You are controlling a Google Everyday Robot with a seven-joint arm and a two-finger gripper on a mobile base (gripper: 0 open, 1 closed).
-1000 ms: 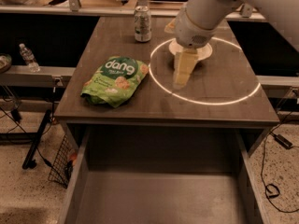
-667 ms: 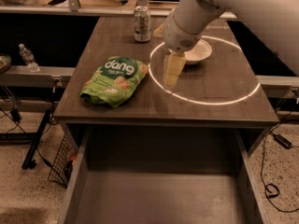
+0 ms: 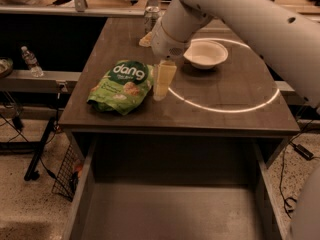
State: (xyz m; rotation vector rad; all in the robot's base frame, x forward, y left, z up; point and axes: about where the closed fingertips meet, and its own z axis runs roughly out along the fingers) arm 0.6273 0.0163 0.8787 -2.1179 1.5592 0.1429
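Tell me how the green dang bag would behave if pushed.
The green dang bag looks puffy and crinkled, so probably light and floppy. Lying flat, it would likely slide, not roll. The gripper hangs close beside it.

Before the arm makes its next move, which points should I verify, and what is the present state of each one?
1. Place of the gripper: it hangs low over the table, close beside the green chip bag: ok.
2. Contact between gripper and green chip bag: cannot tell.
3. The green chip bag lies flat, wholly on the table: ok.
4. The white bowl stands upright, apart from the gripper: ok.
5. The can stands upright at the far edge: ok.
6. The drawer below is pulled open: ok.
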